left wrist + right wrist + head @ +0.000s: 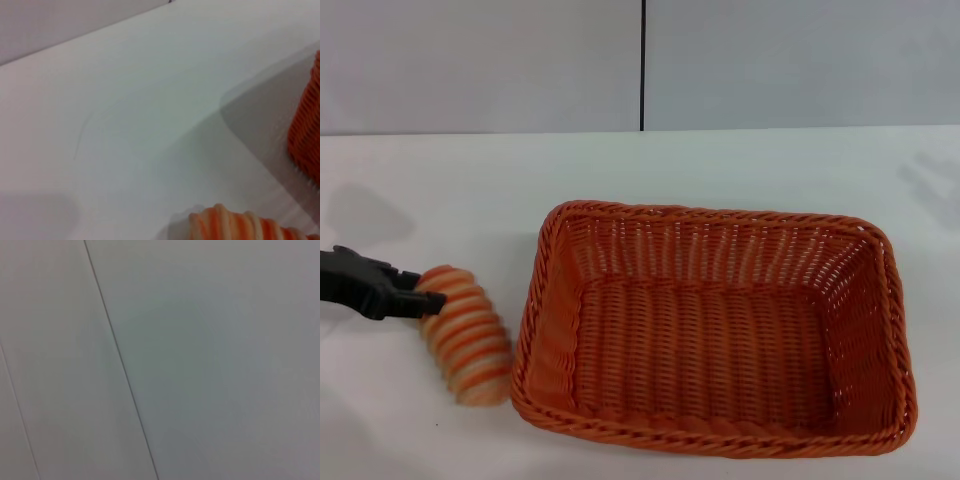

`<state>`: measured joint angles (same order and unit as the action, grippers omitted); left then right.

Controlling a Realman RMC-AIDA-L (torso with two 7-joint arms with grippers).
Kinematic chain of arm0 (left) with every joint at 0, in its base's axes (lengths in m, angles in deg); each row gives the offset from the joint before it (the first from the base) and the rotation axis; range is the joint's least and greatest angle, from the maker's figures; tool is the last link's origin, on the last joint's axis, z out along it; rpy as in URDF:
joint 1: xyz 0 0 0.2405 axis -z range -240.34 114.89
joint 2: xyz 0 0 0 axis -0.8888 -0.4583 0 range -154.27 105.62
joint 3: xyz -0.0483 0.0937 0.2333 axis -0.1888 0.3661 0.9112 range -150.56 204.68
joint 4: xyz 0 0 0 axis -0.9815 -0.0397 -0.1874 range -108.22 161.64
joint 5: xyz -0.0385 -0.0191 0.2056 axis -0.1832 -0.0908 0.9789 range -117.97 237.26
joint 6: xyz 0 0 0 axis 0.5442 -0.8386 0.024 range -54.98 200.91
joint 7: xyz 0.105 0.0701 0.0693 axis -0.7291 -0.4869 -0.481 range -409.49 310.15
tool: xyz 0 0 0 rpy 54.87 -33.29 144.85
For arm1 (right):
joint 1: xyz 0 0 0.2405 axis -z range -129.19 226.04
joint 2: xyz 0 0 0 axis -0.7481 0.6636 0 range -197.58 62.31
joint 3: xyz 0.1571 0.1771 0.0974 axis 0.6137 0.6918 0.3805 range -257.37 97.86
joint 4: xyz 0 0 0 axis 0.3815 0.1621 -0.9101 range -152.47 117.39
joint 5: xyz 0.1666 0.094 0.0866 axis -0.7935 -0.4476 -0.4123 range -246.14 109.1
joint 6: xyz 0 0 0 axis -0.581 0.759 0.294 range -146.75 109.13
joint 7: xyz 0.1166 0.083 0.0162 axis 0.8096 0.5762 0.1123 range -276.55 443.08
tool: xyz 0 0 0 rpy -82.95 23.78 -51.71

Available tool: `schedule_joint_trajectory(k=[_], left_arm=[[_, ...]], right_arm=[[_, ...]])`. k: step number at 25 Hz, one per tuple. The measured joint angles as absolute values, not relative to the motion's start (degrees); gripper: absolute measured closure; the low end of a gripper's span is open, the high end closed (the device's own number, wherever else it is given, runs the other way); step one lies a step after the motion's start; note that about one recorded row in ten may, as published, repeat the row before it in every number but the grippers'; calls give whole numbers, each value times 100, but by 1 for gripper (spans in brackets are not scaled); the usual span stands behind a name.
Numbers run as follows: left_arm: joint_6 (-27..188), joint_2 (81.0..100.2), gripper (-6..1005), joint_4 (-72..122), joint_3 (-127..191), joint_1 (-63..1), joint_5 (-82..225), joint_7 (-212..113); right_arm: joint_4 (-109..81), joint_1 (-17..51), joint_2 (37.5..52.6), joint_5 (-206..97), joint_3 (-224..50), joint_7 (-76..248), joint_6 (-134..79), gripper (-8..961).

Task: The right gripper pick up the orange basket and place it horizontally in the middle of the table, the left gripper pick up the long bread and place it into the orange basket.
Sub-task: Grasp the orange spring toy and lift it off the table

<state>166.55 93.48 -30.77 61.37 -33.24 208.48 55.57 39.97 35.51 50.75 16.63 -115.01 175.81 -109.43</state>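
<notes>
Sitting lengthwise across the middle of the table (pixel 720 160), the orange basket (pixel 715 330) served as the landmark for everything else, its braided rim up and its woven floor holding nothing. Just beside the basket's left short wall lay the long bread (pixel 468 333), outside the basket and on the white tabletop, its striped length running roughly along that wall, with its nearer end almost against the basket's front left corner. The left gripper (pixel 415 295) reached in from farther left of the basket, low over the table, and its black fingers met the far end of the bread; they appeared still to be closing on that end, though the contact was partly blurred. In the left wrist view the bread (pixel 240 225) showed at the frame's edge with the basket's wall (pixel 307 130) close by and bare table (pixel 150 110) stretching away beyond them. Between the bread and the basket's inside stood only that sloping left wall and its rim. Behind the basket, past the table's far edge, rose a grey panelled wall (pixel 480 60) with a dark vertical seam. The right gripper did not show anywhere; its wrist camera saw only a grey seamed panel (pixel 210 360).
</notes>
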Motion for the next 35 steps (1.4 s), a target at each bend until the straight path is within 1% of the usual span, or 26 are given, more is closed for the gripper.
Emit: schedule_joint_trajectory(k=[6,11,12,14,17,27,31,32,35], left_arm=[[16626,9324,541,-3169,6022,-3194,20780,5627],[16620,9236,585,-3406,5994,-3095,20471,5836],[16575,9186,594,-3555,5959,-3056,20370,5967],[16550,9183,611,-3645,5943,-3052,20346,6004],[16500,9178,758,-3885,5923,-3046,20288,6077],[16634,9168,971,-3887,6218,-3063,20286,6051],[16723,9158,995,-3886,6310,-3063,20284,6030],[16717,9185,1001,-3915,6313,-3062,20291,6016],[16647,9241,970,-3935,6320,-3068,20303,5988]], right_arm=[[3940,3537,5075,1642,-11492,17570,-10942,597],[3941,3513,5075,1626,-11415,17564,-10998,597],[3940,3510,5075,1625,-11390,17563,-11014,597],[3941,3506,5075,1624,-11377,17563,-11020,597],[3941,3502,5075,1622,-11352,17563,-11053,597],[3920,3467,5075,1620,-11333,17559,-11092,597],[3890,3425,5075,1621,-11333,17512,-11093,597],[3872,3412,5075,1626,-11333,17497,-11092,597],[3767,3385,5074,1640,-11333,17448,-11092,597]])
